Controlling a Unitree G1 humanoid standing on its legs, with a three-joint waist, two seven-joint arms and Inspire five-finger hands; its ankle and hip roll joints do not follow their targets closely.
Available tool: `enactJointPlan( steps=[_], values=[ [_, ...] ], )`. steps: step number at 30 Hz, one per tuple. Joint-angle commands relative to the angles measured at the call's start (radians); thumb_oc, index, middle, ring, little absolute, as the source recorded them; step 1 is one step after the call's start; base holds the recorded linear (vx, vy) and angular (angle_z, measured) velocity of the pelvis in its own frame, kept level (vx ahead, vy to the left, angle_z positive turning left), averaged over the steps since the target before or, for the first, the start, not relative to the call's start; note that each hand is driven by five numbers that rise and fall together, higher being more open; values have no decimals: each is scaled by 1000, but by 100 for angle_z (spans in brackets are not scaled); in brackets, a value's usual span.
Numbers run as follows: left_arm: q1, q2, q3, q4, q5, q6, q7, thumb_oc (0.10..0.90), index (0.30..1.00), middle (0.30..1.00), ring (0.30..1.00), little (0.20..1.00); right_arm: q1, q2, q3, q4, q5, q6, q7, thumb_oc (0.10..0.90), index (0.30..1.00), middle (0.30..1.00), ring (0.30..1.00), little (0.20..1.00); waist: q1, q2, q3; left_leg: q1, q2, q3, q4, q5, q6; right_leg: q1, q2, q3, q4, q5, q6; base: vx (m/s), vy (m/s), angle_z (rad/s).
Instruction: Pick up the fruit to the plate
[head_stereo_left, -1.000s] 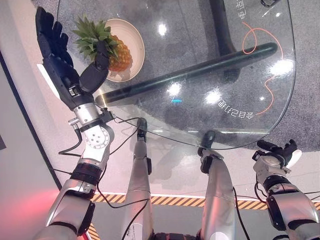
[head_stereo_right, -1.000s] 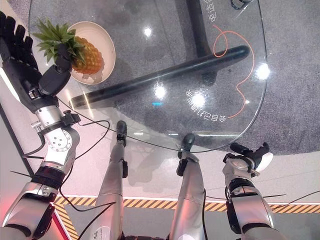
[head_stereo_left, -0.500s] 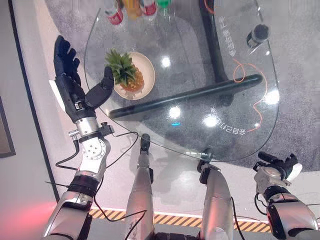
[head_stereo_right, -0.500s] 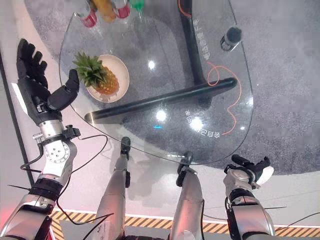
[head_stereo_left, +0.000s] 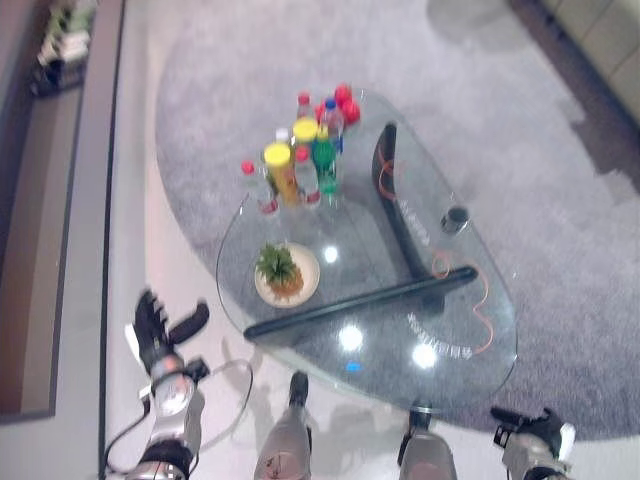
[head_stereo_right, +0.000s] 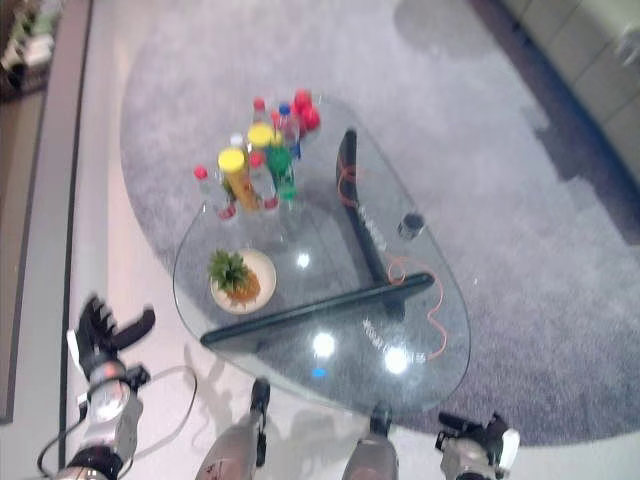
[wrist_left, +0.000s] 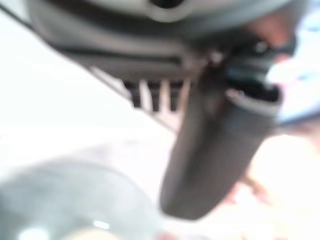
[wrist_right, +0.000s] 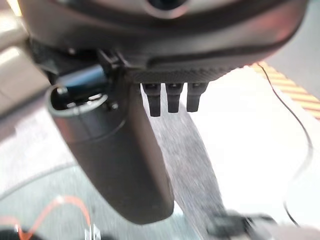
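Pineapple (head_stereo_left: 281, 270) lay on the plate (head_stereo_left: 305, 287) on the glass table (head_stereo_left: 470, 350), leaves pointing far. We judged our left hand (head_stereo_left: 155, 328), fingers spread and empty, nearer, with the fruit lying far-right of it; our right hand (head_stereo_left: 530, 433) hung low, its fingers' state unclear.

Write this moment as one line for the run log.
fruit: pineapple on plate | left hand: open, beside glass table, holds nothing | right hand: low, off table | bottles at far end
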Motion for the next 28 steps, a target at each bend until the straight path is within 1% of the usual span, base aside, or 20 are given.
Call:
enactJointPlan(
  steps=[1, 2, 3, 6, 7, 8, 9, 11, 12, 14, 16, 17, 20, 24, 28],
  values=[
    [-50, 19, 38, 104, 112, 23, -145, 800, 900, 900, 900, 900, 38, -30, 24, 41, -103, 60, 173, 800, 900, 900, 900, 900, -21, -27, -73, 52, 30, 42, -1, -28, -14, -2, 36, 41, -8, 110, -47, 203, 49, -9],
    [-44, 15, 28, 137, 132, 45, -173, 800, 900, 900, 900, 900, 41, -31, 27, 53, -105, 77, 194, 800, 900, 900, 900, 900, -24, -25, -84, 65, 35, 49, -7, -30, -16, 11, 35, 37, -16, 112, -46, 165, 47, -13],
    [-40, 13, 22, 155, 138, 52, -182, 800, 900, 900, 900, 900, 43, -32, 27, 61, -107, 84, 204, 800, 900, 900, 900, 900, -25, -24, -90, 73, 37, 52, -10, -31, -17, 20, 35, 35, -19, 111, -45, 138, 51, -11],
    [-19, 11, -8, 250, 216, 130, -276, 800, 900, 900, 900, 900, 46, -29, 30, 110, -145, 117, 278, 800, 900, 900, 900, 900, -34, -16, -120, 109, 42, 69, -20, -42, -19, 55, 34, 26, -28, 103, -42, 131, 59, -5],
    [-15, 10, -14, 271, 231, 135, -293, 800, 900, 900, 900, 900, 46, -28, 32, 119, -155, 119, 289, 800, 900, 900, 900, 900, -36, -15, -124, 115, 42, 71, -20, -45, -18, 61, 35, 26, -29, 101, -41, 99, 52, -7],
    [-9, 12, -24, 295, 255, 172, -334, 800, 900, 900, 900, 900, 47, -26, 38, 127, -172, 124, 306, 800, 900, 900, 900, 900, -39, -12, -130, 121, 42, 74, -20, -48, -17, 67, 36, 27, -29, 98, -41, 110, 60, -8],
    [0, 8, -40, 325, 289, 238, -360, 800, 900, 900, 900, 900, 46, -21, 47, 137, -188, 135, 319, 800, 900, 900, 900, 900, -44, -9, -139, 131, 41, 77, -20, -53, -15, 75, 38, 29, -31, 95, -41, 109, 61, -10],
    [6, 6, -55, 354, 339, 320, -375, 800, 900, 900, 900, 900, 44, -20, 57, 144, -214, 148, 328, 800, 900, 900, 900, 900, -50, -8, -148, 140, 41, 81, -20, -58, -15, 83, 40, 33, -35, 94, -40, 77, 38, -11],
    [4, 4, -65, 373, 369, 357, -388, 800, 900, 900, 900, 900, 40, -19, 66, 148, -229, 157, 336, 800, 900, 900, 900, 900, -52, -8, -153, 144, 42, 84, -20, -60, -15, 88, 40, 33, -40, 95, -39, 59, 20, -5],
    [-1, -2, -87, 395, 406, 411, -415, 800, 900, 900, 900, 900, 33, -17, 82, 154, -255, 166, 342, 800, 900, 900, 900, 900, -57, -8, -161, 153, 43, 89, -20, -66, -14, 97, 39, 34, -53, 100, -37, 55, 12, -2],
    [-4, -7, -96, 405, 430, 428, -434, 800, 900, 900, 900, 900, 28, -14, 93, 157, -288, 176, 351, 800, 900, 900, 900, 900, -59, -8, -165, 158, 44, 93, -20, -69, -14, 101, 39, 35, -59, 103, -36, 38, 4, -3],
    [-10, -9, -113, 407, 448, 458, -470, 800, 900, 900, 900, 900, 22, -13, 109, 159, -326, 183, 358, 800, 900, 900, 900, 900, -62, -7, -170, 163, 46, 97, -20, -72, -14, 105, 38, 37, -67, 107, -35, 40, 3, -4],
    [-22, -10, -140, 406, 423, 491, -511, 800, 900, 900, 900, 900, 10, -15, 138, 159, -351, 208, 372, 800, 900, 900, 900, 900, -66, -5, -176, 171, 51, 105, -20, -75, -14, 109, 37, 37, -69, 108, -33, 27, 6, -6],
    [-31, -9, -138, 405, 406, 500, -517, 800, 900, 900, 900, 900, 4, -16, 145, 163, -355, 218, 379, 800, 900, 900, 900, 900, -66, -4, -181, 174, 56, 108, -20, -75, -16, 112, 36, 32, -69, 107, -33, 11, -2, -8],
    [-34, -12, -144, 401, 409, 493, -526, 800, 900, 900, 900, 900, 6, -10, 161, 164, -380, 234, 400, 800, 900, 900, 900, 900, -63, -3, -187, 174, 59, 106, -20, -74, -17, 113, 33, 26, -72, 110, -32, -3, -2, -3]
  ],
)
